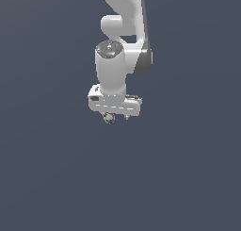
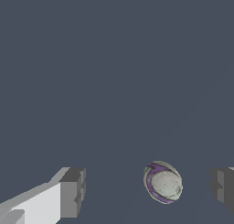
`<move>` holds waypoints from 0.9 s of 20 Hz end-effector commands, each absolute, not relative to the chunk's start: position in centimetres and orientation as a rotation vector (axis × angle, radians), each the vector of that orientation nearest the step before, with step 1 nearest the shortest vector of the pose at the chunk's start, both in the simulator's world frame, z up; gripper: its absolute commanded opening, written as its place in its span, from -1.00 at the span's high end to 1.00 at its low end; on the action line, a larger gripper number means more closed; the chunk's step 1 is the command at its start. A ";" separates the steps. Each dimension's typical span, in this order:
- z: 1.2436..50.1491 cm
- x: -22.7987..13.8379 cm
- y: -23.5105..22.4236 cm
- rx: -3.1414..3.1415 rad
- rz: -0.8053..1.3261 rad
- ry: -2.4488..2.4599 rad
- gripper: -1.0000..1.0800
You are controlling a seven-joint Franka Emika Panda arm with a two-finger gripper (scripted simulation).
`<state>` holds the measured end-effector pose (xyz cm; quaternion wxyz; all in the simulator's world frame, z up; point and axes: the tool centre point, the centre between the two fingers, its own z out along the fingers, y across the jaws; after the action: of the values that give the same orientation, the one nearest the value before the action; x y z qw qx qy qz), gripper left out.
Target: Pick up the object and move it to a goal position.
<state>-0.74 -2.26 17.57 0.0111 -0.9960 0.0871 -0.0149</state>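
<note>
The Panda arm's gripper (image 1: 116, 117) hangs over a featureless dark blue-grey surface (image 1: 52, 178), wrist pointing straight down. In the wrist view the two grey finger pads (image 2: 73, 191) stand wide apart with a clear gap between them, so the pincer is spread and holds nothing. The object (image 2: 162, 182), a small roundish grey-white lump banded with maroon-purple, lies within that gap, nearer one pad than the other and touching neither; surface shows on both sides of it. In the exterior view the lump sits at about 7 o'clock from the white hand body, just under its lower edge, with the fingertips showing only as short stubs beside it. Whether the lump rests on the surface or the fingers have reached its level cannot be told with certainty, as no shadow or contact line is rendered. No goal marker is visible in either view, so the destination cannot be located. Assessment of progress: the approach appears largely done, the fingers straddling the object, though off-centre. Outstanding items are the closing of the fingers on the lump, the lift, and the carry to the goal. Noted risk: given the off-centre position and the rounded shape, one pad is likely to touch first and may nudge or roll the lump before the grip is secure.
</note>
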 end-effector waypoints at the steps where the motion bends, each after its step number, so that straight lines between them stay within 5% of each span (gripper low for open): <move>1: 16.7 -1.4 -2.6 -3.100 -0.041 0.345 -0.92; 18: 9.8 -8.2 -5.7 -2.958 -0.004 1.039 -0.92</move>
<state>-7.64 -5.51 10.19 0.0039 -0.9487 0.3161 -0.0015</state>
